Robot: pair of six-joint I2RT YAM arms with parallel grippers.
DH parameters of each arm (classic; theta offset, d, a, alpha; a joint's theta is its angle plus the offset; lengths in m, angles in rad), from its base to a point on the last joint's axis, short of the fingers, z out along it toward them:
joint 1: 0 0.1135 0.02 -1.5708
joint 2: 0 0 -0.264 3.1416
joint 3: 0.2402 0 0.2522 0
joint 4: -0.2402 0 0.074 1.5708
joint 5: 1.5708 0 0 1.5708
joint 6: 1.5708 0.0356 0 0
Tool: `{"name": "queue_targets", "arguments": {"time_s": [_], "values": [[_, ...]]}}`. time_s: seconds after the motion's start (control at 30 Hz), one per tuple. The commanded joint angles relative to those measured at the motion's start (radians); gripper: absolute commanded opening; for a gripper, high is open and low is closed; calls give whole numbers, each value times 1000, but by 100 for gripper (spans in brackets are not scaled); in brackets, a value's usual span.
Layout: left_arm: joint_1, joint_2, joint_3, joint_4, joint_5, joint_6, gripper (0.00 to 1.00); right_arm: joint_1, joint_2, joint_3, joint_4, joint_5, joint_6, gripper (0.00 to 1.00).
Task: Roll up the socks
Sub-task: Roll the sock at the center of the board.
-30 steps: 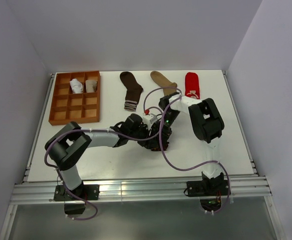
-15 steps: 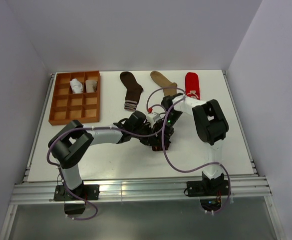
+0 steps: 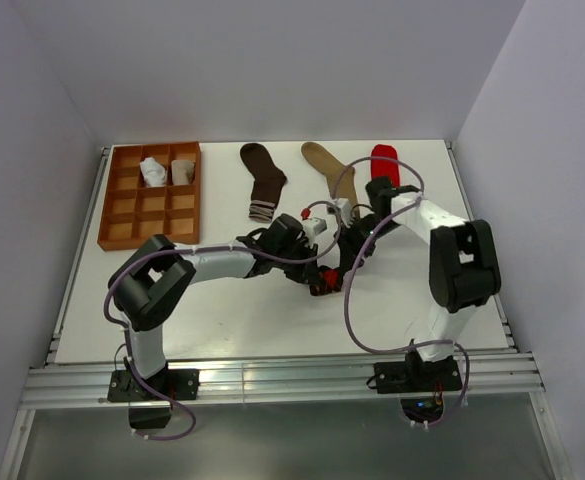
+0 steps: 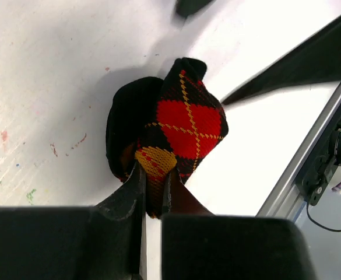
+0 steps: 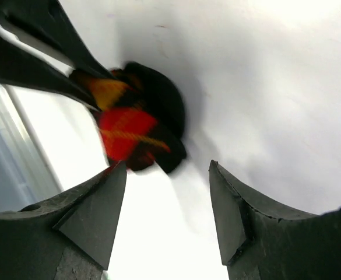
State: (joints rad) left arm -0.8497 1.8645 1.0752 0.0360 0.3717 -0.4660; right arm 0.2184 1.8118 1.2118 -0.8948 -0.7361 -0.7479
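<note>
The black-orange argyle sock [image 4: 185, 119] lies bunched into a roll on the white table, seen in the top view as a dark lump with red [image 3: 322, 286]. My left gripper [image 4: 153, 186] is shut on its yellow-diamond edge; from above the left gripper [image 3: 312, 272] sits just left of the roll. My right gripper [image 5: 167, 169] stands open with nothing between its fingers, a little back from the blurred sock [image 5: 136, 125]; from above the right gripper [image 3: 351, 260] is just right of the roll. Flat at the back lie a dark brown sock [image 3: 263, 178], a tan sock [image 3: 329, 167] and a red sock [image 3: 383, 160], which the right arm partly covers.
An orange-brown gridded tray [image 3: 122, 215] stands at the back left, with a white rolled sock [image 3: 153, 171] and a beige rolled sock [image 3: 181, 172] in its top compartments. Purple cables loop over the table's middle. The metal rail [image 3: 282, 378] runs along the near edge.
My left gripper has shut on the argyle sock. My right gripper has opened and drawn back to the right, its elbow swinging out toward the right wall.
</note>
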Motion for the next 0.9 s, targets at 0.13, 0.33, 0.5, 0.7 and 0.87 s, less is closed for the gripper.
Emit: {"name": "queue_targets", "arguments": {"time_s": [0.13,0.33,0.5,0.7,0.87], "values": [[-8,68,89,-251,-47,-16,0,-74,-351,-246,261,55,-65,66],[-8,136,195,-361,-34,-20,0,-64,-676,-524,517,124,-128,75],[-8,208,298,-472,-30,-14,0,13,-759,-630,579,193,-176,75],[-8,251,394,-567,-28,-3,0,206,-815,-751,712,346,-208,78],[-6,275,425,-599,-8,4,0,239,-818,-771,747,371,-232,79]]}}
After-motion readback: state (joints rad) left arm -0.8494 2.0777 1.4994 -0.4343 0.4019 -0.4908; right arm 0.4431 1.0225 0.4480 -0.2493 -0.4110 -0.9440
